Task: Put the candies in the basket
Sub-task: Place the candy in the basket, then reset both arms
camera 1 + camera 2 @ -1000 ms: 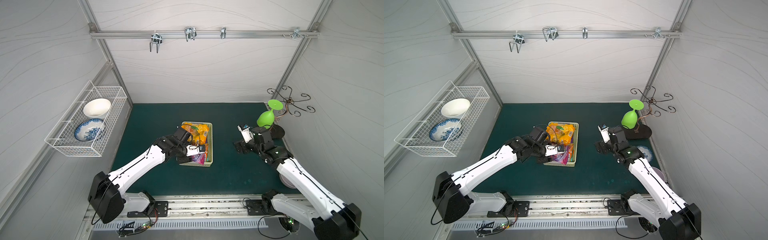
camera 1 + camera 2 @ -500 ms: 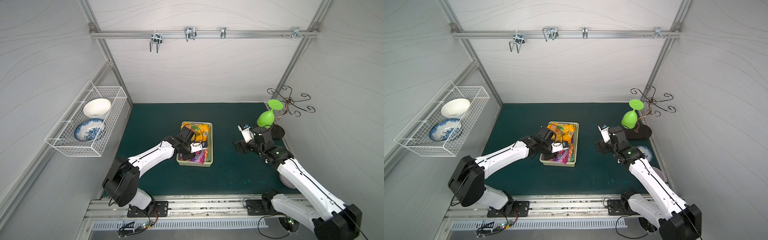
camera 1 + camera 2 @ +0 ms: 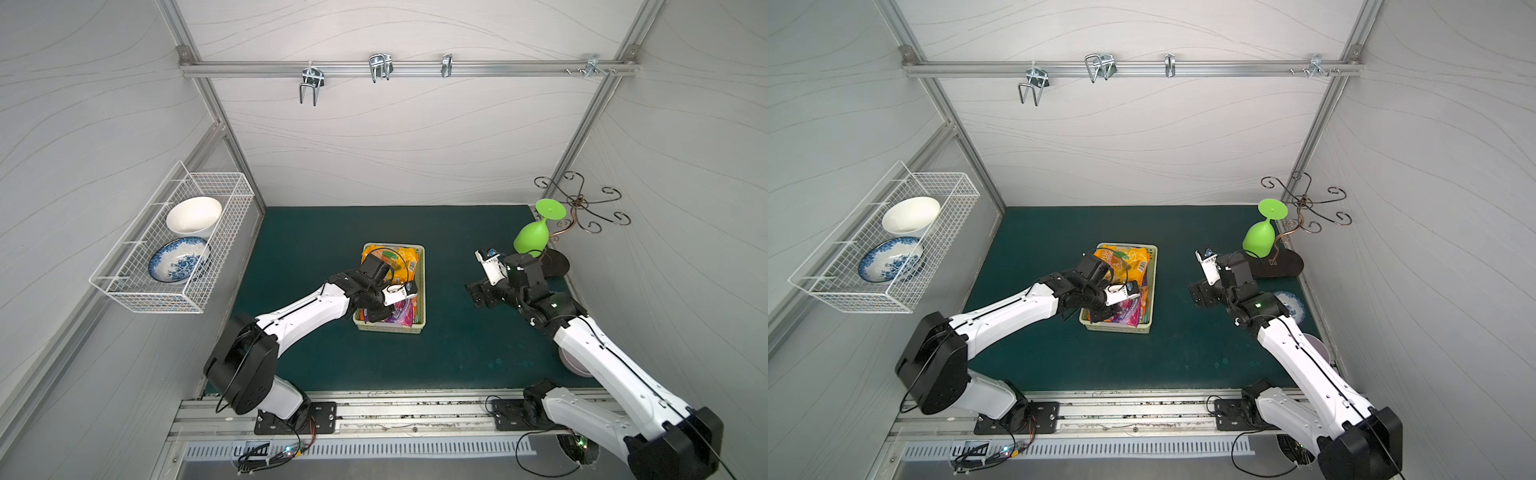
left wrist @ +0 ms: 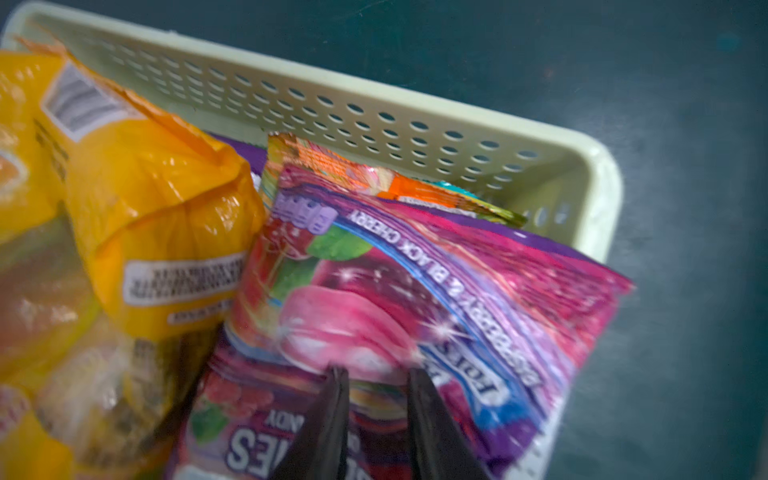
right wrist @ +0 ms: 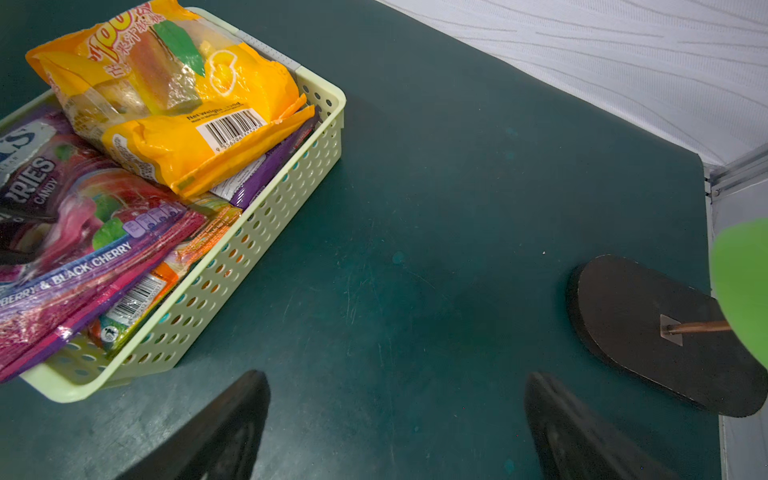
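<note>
The basket point(image 3: 421, 291) point(image 3: 1153, 286) is a pale yellow-green perforated tray in the middle of the green mat. It holds the candies: an orange bag point(image 3: 405, 262) point(image 5: 232, 83) at the far end and pink-purple FOX'S bags point(image 3: 401, 311) point(image 4: 415, 282) at the near end. My left gripper point(image 3: 392, 305) point(image 4: 376, 374) hangs low over the pink-purple bags. Its jaws stand a narrow gap apart, and bags show through that gap. The right gripper point(image 3: 484, 278) point(image 5: 395, 386) hovers wide open over bare mat to the right of the basket point(image 5: 249, 249), holding nothing.
A white wire basket point(image 3: 174, 249) with two bowls hangs on the left wall. At the back right, a green glass point(image 3: 532, 239) hangs on a metal stand with a black base point(image 5: 648, 332). A blue-patterned plate point(image 3: 1289, 303) and a pale bowl point(image 3: 573, 365) lie under my right arm.
My left arm's elbow has swung in toward the basket, while its gripper has stayed over the near half of the basket. The right arm has not moved.
</note>
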{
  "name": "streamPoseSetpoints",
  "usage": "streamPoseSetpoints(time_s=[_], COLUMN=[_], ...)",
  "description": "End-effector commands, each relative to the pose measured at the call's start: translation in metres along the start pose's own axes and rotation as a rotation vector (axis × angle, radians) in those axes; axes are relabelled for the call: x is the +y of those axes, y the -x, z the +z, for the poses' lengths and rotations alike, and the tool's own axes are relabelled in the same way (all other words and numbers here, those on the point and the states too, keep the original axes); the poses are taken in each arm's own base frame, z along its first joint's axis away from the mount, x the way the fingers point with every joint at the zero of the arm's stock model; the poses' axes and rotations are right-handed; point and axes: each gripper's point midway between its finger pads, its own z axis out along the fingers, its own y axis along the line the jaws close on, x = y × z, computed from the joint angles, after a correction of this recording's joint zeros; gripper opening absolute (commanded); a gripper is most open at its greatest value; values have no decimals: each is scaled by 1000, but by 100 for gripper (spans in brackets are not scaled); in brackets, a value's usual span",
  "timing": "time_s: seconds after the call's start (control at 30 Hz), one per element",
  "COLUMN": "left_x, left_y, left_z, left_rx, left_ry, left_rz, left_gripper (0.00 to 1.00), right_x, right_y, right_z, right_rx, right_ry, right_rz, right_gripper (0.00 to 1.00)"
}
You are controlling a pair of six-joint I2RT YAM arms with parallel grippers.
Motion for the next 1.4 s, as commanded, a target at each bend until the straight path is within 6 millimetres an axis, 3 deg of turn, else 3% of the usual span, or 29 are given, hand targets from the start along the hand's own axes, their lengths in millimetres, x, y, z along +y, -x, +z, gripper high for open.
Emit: streamPoseSetpoints(time_s=[0.0, 0.17, 0.33, 0.5, 0.67, 0.9, 1.07, 1.27, 1.37], left_x=[-11, 13, 52, 90, 131, 177, 193, 194, 202], left_y=[0, -1, -13, -36, -71, -133, -162, -179, -187], left_z=[-30, -62, -85, -100, -114, -125, -119, -101, -105], left_rx=[-18, -53, -89, -105, -164, -284, -379, -486, -508], left_ry=[-12, 78, 221, 388, 485, 536, 624, 704, 754], left_rz=[-21, -122, -258, -391, -650, -995, -1038, -1010, -1064], left_gripper=[40, 52, 60, 77, 94, 98, 98, 98, 98], right_x=[1, -1, -14, -32, -56, -83, -90, -92, -100], right_y=[12, 16, 13, 5, -1, -20, -34, -47, -56], right_z=[0, 7, 23, 39, 44, 53, 62, 72, 76], right_rx=[-17, -10, -16, -27, -74, -137, -171, -215, -217], right_ry=[17, 6, -63, -124, -189, -309, -341, -343, -367], right_rz=[33, 86, 144, 190, 254, 206, 208, 219, 250], right_gripper=[99, 99, 99, 99, 99, 99, 99, 99, 99])
